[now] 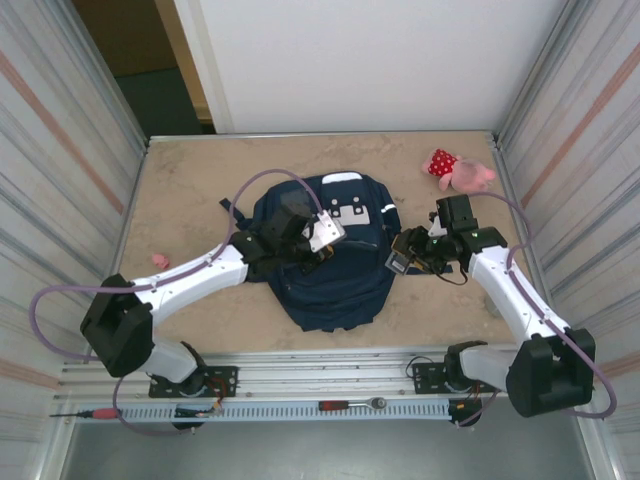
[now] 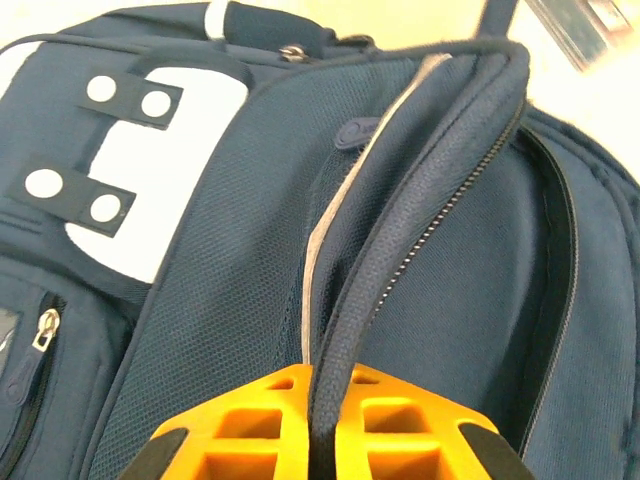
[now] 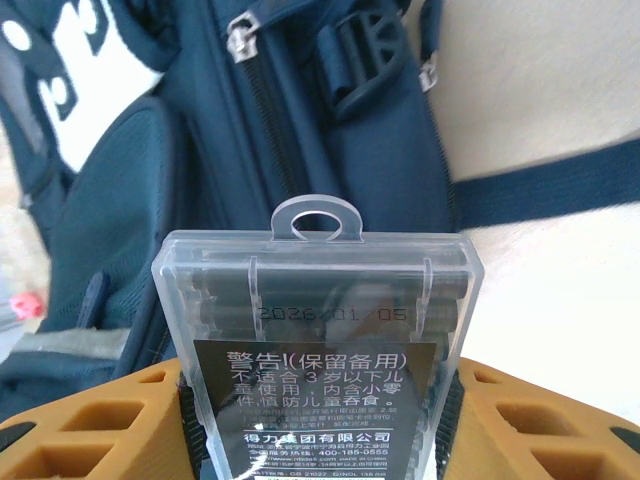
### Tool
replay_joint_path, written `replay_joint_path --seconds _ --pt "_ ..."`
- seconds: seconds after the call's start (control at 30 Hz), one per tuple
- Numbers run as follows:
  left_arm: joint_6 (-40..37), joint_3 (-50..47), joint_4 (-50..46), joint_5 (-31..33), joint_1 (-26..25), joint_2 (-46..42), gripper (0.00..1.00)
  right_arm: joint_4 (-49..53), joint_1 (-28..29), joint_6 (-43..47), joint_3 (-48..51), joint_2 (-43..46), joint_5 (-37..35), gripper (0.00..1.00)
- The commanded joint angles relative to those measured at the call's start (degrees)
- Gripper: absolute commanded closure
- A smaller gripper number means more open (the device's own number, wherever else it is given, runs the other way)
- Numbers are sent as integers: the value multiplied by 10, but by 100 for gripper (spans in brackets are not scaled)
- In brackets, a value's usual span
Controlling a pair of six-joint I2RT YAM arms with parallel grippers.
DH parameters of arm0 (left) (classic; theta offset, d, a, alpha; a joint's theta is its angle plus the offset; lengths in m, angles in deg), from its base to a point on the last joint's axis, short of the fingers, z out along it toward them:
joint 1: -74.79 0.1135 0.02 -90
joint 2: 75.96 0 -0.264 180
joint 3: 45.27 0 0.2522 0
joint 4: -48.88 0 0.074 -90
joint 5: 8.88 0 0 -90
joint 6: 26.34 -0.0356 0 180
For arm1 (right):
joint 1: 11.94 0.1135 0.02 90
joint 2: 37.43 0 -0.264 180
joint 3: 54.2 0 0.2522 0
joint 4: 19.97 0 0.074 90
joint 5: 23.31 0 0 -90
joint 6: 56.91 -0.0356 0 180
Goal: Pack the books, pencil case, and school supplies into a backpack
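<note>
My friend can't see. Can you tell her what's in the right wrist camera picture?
A clear plastic pack with a hang tab and a black label of Chinese print is held in the right gripper, between its orange fingers. Behind it lies the navy backpack with zips and a buckle, on a pale table.

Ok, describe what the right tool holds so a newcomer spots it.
Find the navy backpack mid-table; the right tool sits at its right side. It grips a flat clear pack with hang tab and black label, unlike the pink plush beyond.
</note>
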Motion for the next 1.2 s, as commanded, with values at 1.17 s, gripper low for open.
replay_joint_path --seconds 1.17 --pt "210 56 52 -22 -17 -40 100 -308 229 -499 65 -43 -86 31"
